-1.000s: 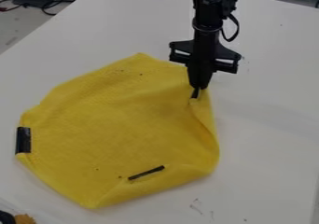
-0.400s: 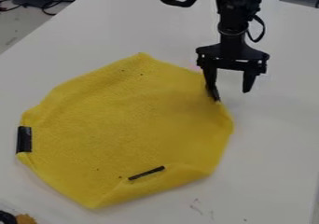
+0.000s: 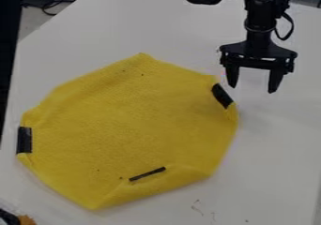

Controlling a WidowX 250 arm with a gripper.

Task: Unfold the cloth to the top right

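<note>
While the yellow cloth lies spread across the middle and left of the table, its lower right edge folded over, the black gripper hangs just beyond its upper right edge, with its fingers wide apart and pointing down. One black patch sits at a slant on that upper right edge, another black patch stands upright on the left edge, and a thin black strip slants near the bottom, beside the folded part of the cloth
</note>
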